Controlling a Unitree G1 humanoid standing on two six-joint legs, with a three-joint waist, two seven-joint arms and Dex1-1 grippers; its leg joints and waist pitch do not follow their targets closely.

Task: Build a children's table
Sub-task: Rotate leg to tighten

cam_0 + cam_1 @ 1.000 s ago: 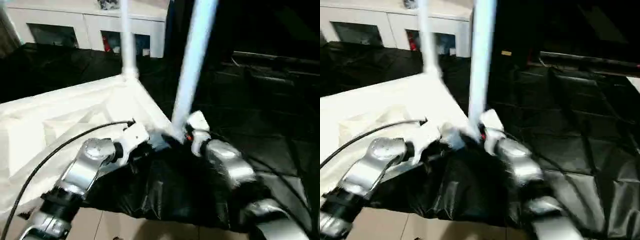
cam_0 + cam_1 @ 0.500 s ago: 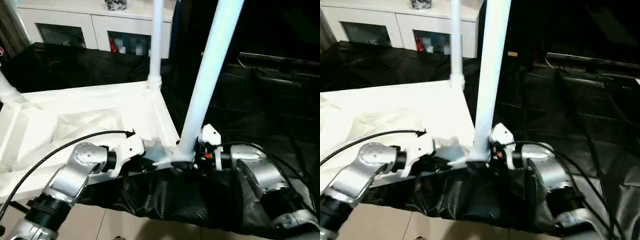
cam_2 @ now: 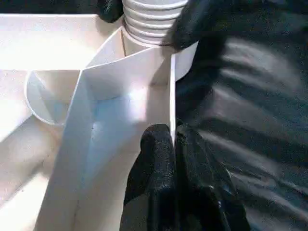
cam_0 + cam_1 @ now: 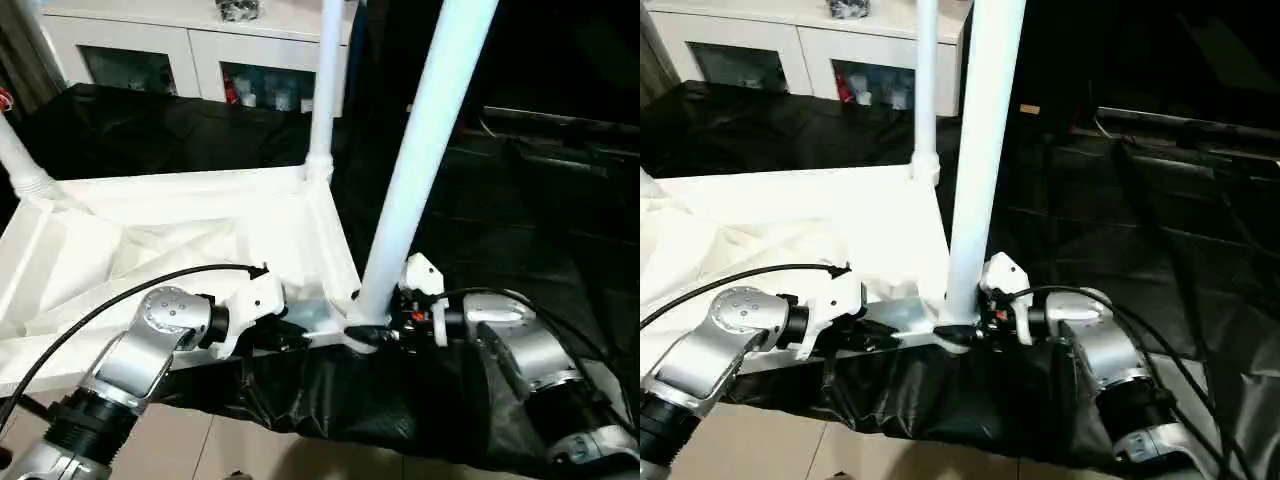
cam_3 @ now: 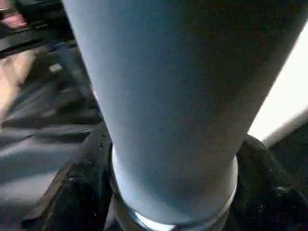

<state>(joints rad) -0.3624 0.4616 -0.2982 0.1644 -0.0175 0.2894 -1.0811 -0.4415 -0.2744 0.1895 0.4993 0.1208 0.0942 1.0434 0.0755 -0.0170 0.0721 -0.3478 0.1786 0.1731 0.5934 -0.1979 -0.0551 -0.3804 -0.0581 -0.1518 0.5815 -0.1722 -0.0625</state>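
Left gripper point(image 3: 172, 144): jaws pinched shut on tabletop point(image 4: 180, 225) edge wall near the corner socket. Right gripper point(image 4: 375, 335): jaws spread wide, clasping near leg point(image 4: 420, 150) base. Tabletop lies underside-up on black-draped surface point(image 4: 420, 400).

probably a home room, white glass-doored cabinet point(image 4: 190, 60) with trinkets, tiled floor point(image 4: 230, 455), black sheeting point(image 4: 150, 130)

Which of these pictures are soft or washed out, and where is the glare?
Right wrist view: the leg sits so close that it looks soft and bluish. Left wrist view: a bright patch of glare on the tabletop rib; the left gripper's fingers are sharp. Left eye view: the ribs near the corner wash out to flat white.
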